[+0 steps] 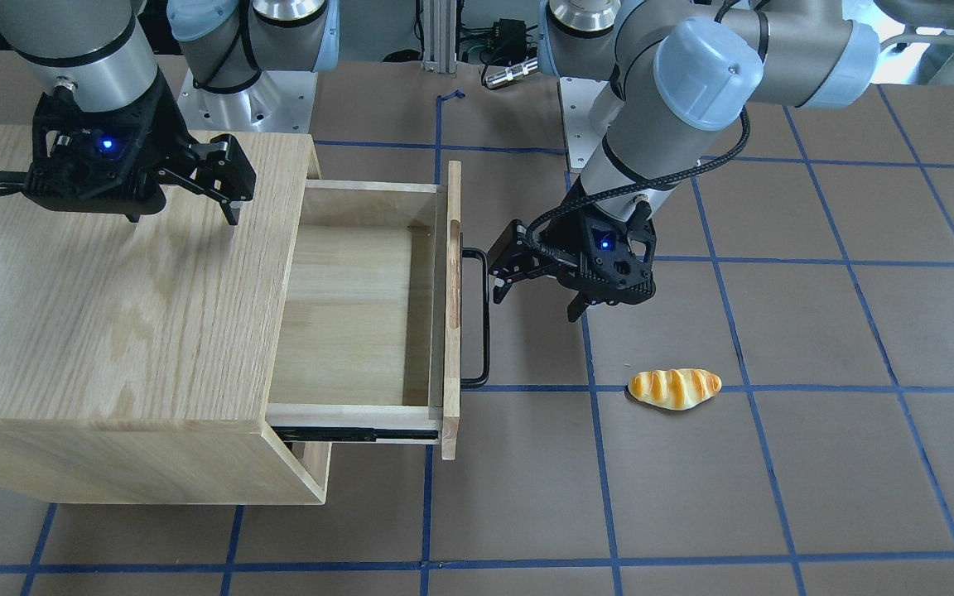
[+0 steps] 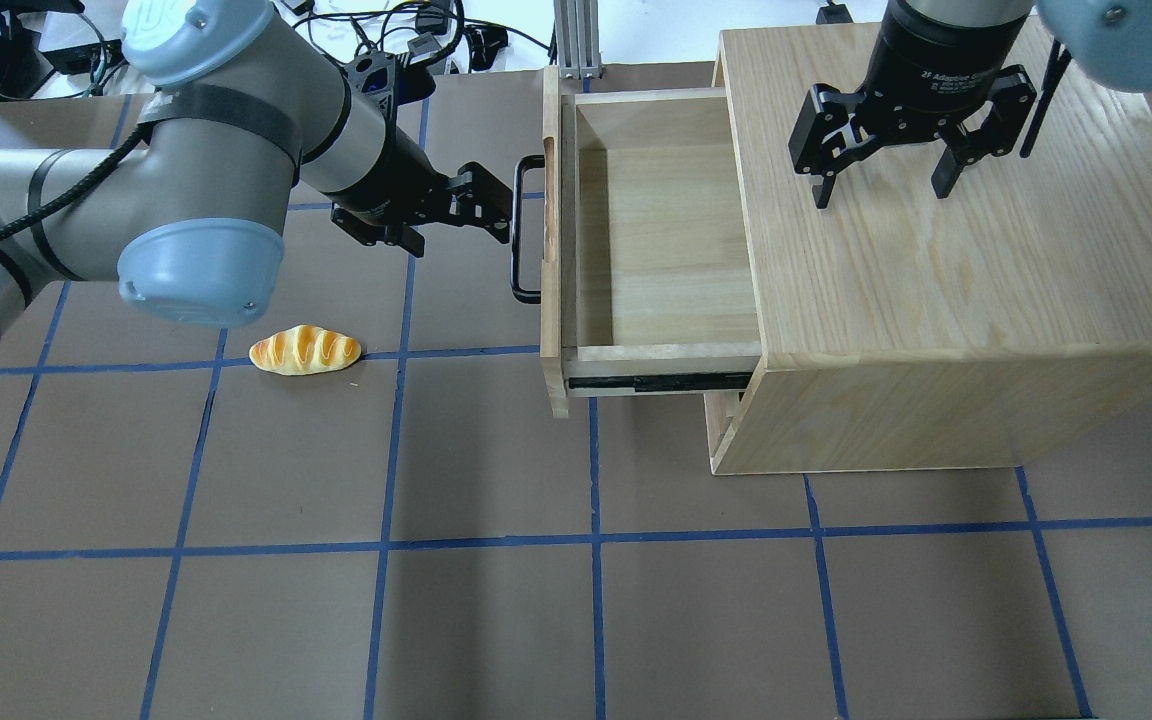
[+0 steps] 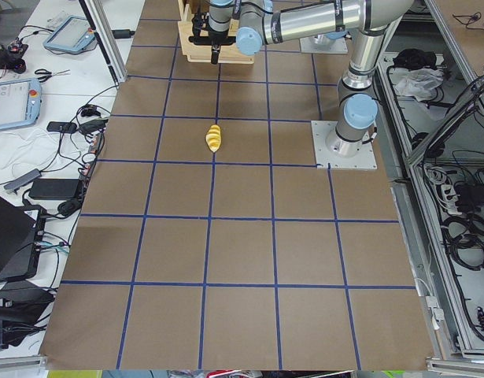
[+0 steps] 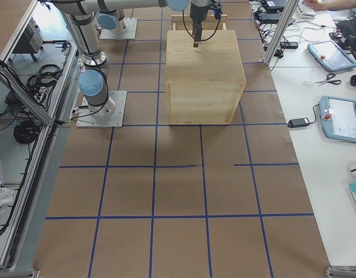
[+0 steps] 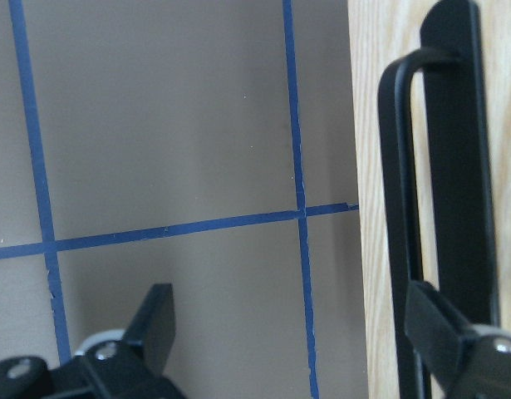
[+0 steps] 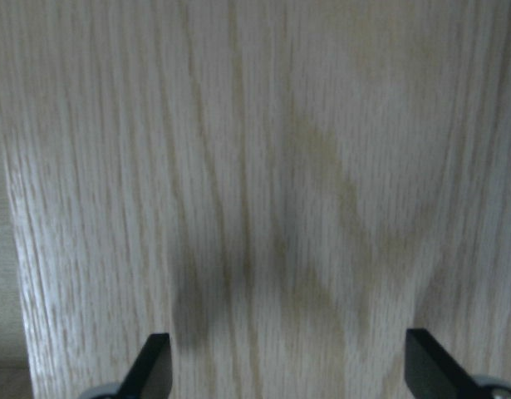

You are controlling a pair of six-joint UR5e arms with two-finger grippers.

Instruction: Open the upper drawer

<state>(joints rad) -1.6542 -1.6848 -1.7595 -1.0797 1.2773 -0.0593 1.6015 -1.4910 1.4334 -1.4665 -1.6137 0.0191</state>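
Brown gridded table point(image 1: 692, 497): you had the upper drawer point(image 1: 353, 314) pulled well out of its cabinet point(image 1: 113, 290). Left gripper point(image 1: 498, 269) sat with jaws apart at the black bar handle point(image 1: 486, 331); right gripper point(image 2: 881, 190) hung spread over the cabinet top. Drawer judged rigid, probably light, on slides; the bar's mid-length was your best hold.

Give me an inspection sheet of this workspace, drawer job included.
Surface: brown table mat with a blue tape grid.
Job's things: light oak upper drawer with black bar handle, pulled well out of the big oak cabinet; nothing seen inside.
Clutter: yellow striped toy bread roll on the mat, apart from the cabinet.
Grippers: left gripper open at the handle; right gripper open above the cabinet top.
Cables: black cable along the left arm.
Surroundings: teach pendants on side benches.
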